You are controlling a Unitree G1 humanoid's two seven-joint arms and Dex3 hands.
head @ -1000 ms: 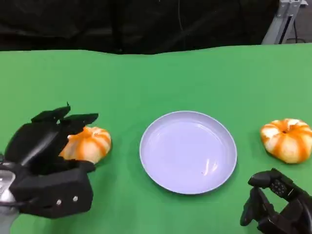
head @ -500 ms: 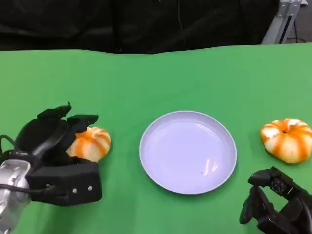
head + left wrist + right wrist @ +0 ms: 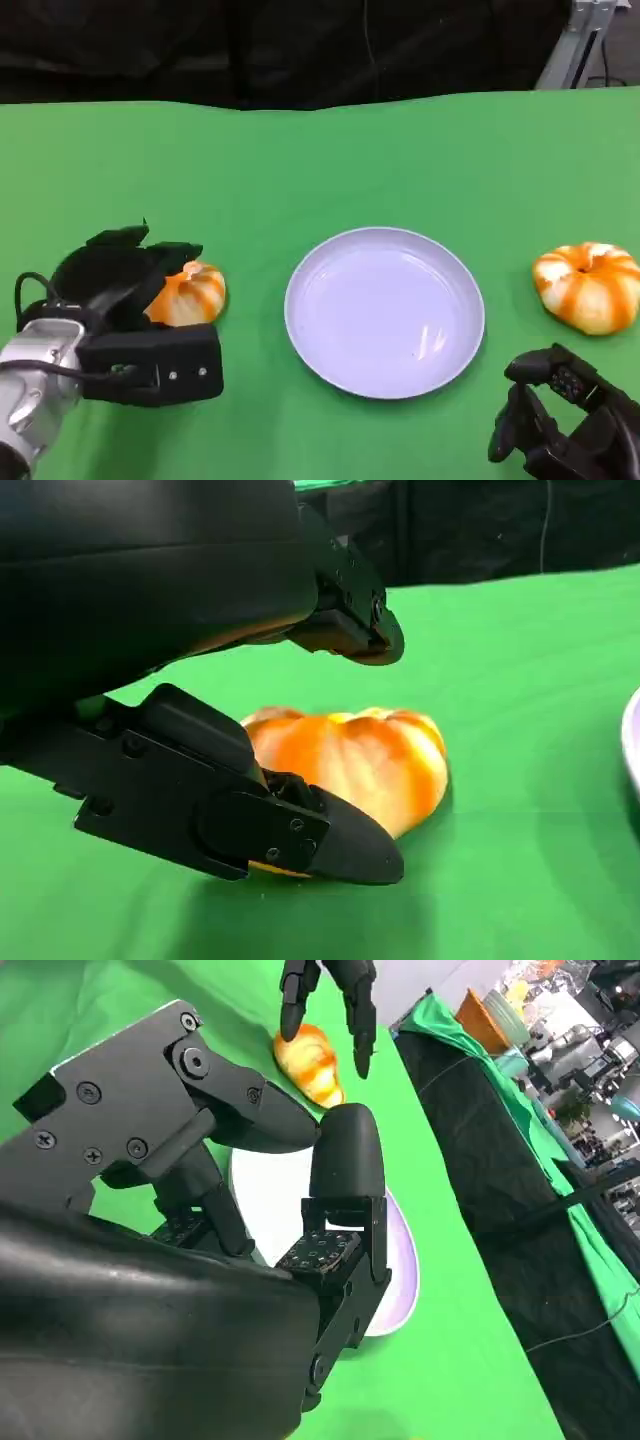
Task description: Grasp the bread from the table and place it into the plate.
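Head view gives you the green tabletop [image 3: 330, 160] with the plate [image 3: 385, 311] near the middle of its near half. A bread [image 3: 193, 292] lies toward the left edge, well apart from the plate, and a second bread [image 3: 589, 286] lies close to the right edge, on the plate's other side. Both are orange-and-white, ribbed like small pumpkins.

Your left robot hand [image 3: 125, 300] is at the left bread, fingers arched over its far and left sides, the black shell low in front of it. From the left wrist view you can see the bread [image 3: 355, 762] resting on the tabletop [image 3: 520, 690] between an upper finger [image 3: 345, 620] that hangs above it with a gap and a lower finger [image 3: 300, 835] lying along the cloth at its near side. The fingers are spread around the bread; whether the lower one touches it you cannot tell, and nothing is lifted.

Your right robot hand [image 3: 560, 425] sits at the near right corner, fingers curled in, holding nothing. Its wrist view looks past its own fingers [image 3: 345, 1175] to the plate [image 3: 400, 1260] and, beyond it, the left robot hand [image 3: 330, 995] over the bread [image 3: 310, 1065].

No writing, brand or label can be read on anything.
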